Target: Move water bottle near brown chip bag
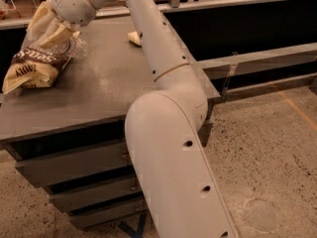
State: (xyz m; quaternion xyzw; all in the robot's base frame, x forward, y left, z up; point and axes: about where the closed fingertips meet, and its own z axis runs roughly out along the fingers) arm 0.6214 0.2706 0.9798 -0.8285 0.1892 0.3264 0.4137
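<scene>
One gripper (61, 29) hovers over water bottle (77, 47) beside brown chip bag (35, 63).

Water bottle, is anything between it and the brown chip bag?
Nothing visible. The water bottle sits right beside the brown chip bag, with the gripper just above it. The yellow wedge lies far off to the side.

A dark grey counter (99, 93) with three drawers (74, 170) under its near edge stands on a speckled concrete floor (267, 148). A pale yellow wedge (133, 37) lies near the counter's far edge. An orange line (292, 103) crosses the floor beyond the right edge.
</scene>
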